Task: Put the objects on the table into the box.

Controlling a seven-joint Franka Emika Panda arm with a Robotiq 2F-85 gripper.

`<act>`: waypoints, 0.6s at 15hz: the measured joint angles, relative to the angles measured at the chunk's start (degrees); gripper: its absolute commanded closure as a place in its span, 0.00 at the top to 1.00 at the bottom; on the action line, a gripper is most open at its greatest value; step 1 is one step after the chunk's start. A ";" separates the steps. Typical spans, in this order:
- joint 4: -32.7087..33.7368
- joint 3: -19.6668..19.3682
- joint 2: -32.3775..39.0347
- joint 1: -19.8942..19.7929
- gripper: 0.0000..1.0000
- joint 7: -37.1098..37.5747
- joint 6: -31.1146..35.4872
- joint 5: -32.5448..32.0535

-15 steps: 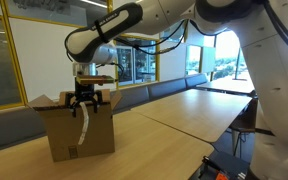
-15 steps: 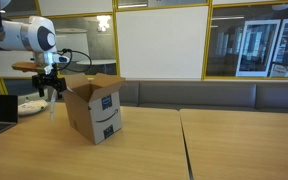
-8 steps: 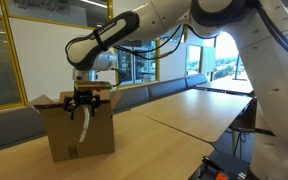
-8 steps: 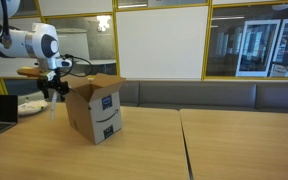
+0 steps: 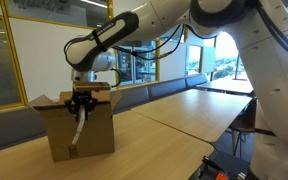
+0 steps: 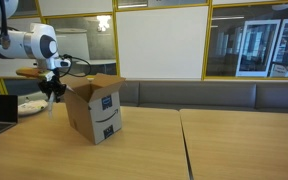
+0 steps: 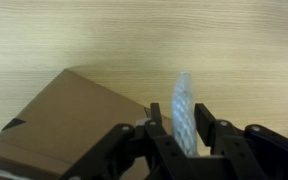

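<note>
**Pale wooden table [image 5: 174,115], cord not yet over the box**

The gripper [image 7: 184,125] has its 2 fingers half open, still closing on the white cord [image 7: 184,100], which hangs unpinched between them in the wrist view. In an exterior view the cord [image 5: 79,130] hangs loose from the gripper [image 5: 81,100] and trails down across the front of the box [image 5: 99,130].

The wrist view shows the grip sitting just beside the box [image 7: 64,110], past the corner of 1 flap, with bare tabletop [image 7: 134,40] under the cord. In an exterior view the gripper [image 6: 52,88] likewise hangs at the box's outer side, about level with the raised flaps and not above the opening of the box [image 6: 99,110].

The step in hand looks like carrying the cord to the box. To do it well, raise the cord until its free end clears the flap. Then move across to the middle of the opening, let the swing settle, and lower so the tail goes inside the box. Releasing beside the flap would likely drop it outside the box.
</note>
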 measured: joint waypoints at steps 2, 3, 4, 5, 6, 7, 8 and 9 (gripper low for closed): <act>0.00 -0.13 -0.22 0.28 0.06 0.10 0.00 -0.23; 0.00 -0.20 -0.39 0.41 0.07 0.19 0.00 -0.42; -0.01 -0.25 -0.62 0.52 0.06 0.30 0.00 -0.65; -0.01 -0.31 -0.94 0.63 0.10 0.48 0.00 -0.91; -0.02 -0.35 -1.31 0.70 0.11 0.58 0.00 -1.07; -0.03 -0.39 -1.72 0.74 0.11 0.71 0.00 -1.23; -0.03 -0.44 -2.23 0.76 0.12 0.83 -0.01 -1.49; -0.03 -0.49 -2.88 0.77 0.11 1.03 -0.03 -1.94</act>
